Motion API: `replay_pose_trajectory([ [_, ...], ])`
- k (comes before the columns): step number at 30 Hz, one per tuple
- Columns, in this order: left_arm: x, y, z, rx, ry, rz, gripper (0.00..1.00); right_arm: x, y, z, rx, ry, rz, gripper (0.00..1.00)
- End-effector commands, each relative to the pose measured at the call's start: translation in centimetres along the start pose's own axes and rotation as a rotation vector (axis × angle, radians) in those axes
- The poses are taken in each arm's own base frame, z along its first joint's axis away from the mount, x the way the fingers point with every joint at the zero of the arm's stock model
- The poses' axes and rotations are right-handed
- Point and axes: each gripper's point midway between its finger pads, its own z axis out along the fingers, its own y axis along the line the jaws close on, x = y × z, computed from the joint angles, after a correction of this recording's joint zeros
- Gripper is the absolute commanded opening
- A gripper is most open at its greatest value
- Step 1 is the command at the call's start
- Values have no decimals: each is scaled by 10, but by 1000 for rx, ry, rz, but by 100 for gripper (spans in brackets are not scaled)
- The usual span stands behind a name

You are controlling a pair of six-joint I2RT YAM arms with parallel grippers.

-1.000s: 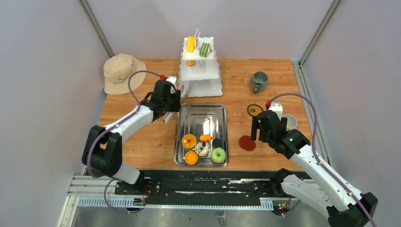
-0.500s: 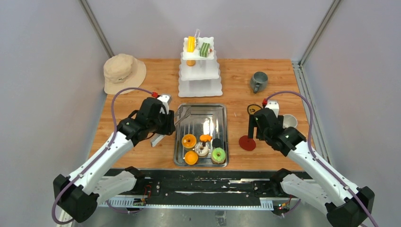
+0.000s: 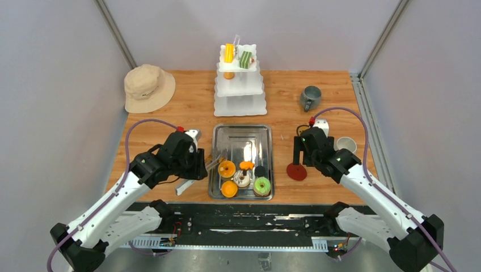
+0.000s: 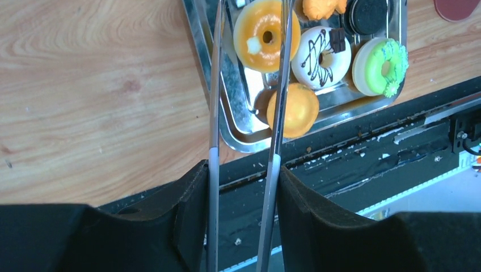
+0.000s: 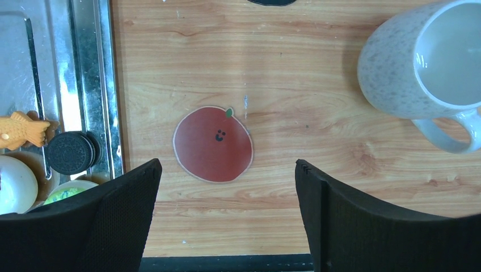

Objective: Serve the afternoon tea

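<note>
Left gripper (image 4: 243, 221) is clamped on metal tongs (image 4: 215, 85), blades straddling the orange donut (image 4: 262, 35) in the steel tray (image 4: 195, 51), where six treats wait! Behind, the tiered stand (image 3: 240, 90) carries about three pastries, so roughly a third served. Right gripper (image 5: 227, 187) hangs jaws wide above the red coaster (image 5: 212, 144); white mug (image 5: 417, 62) beside it, grey mug (image 3: 310, 97) well back, both unplaced
</note>
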Motion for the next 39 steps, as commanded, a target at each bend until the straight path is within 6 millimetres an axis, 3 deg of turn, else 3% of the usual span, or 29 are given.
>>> replay_pose_trajectory([
  [1, 14, 1, -11, 5, 24, -59, 47, 0, 9, 5, -28, 5, -13, 87],
  [7, 31, -2, -7, 39, 88, -52, 49, 0, 15, 8, -44, 26, -15, 86],
  [13, 32, 7, -2, -6, 83, -61, 49, -1, 17, 9, -49, 25, -24, 86],
  [19, 42, -2, 4, 45, 141, -59, 49, -2, 16, 8, -48, 21, -21, 86],
  [27, 38, -5, 14, 60, 132, -57, 48, -1, 17, 8, -54, 22, -21, 86],
  [34, 37, -15, 17, 104, 143, -59, 42, 2, 14, 6, -52, 20, -12, 86],
  [39, 28, -21, 11, 123, 118, -66, 25, 2, 12, 6, -43, 15, -12, 86],
])
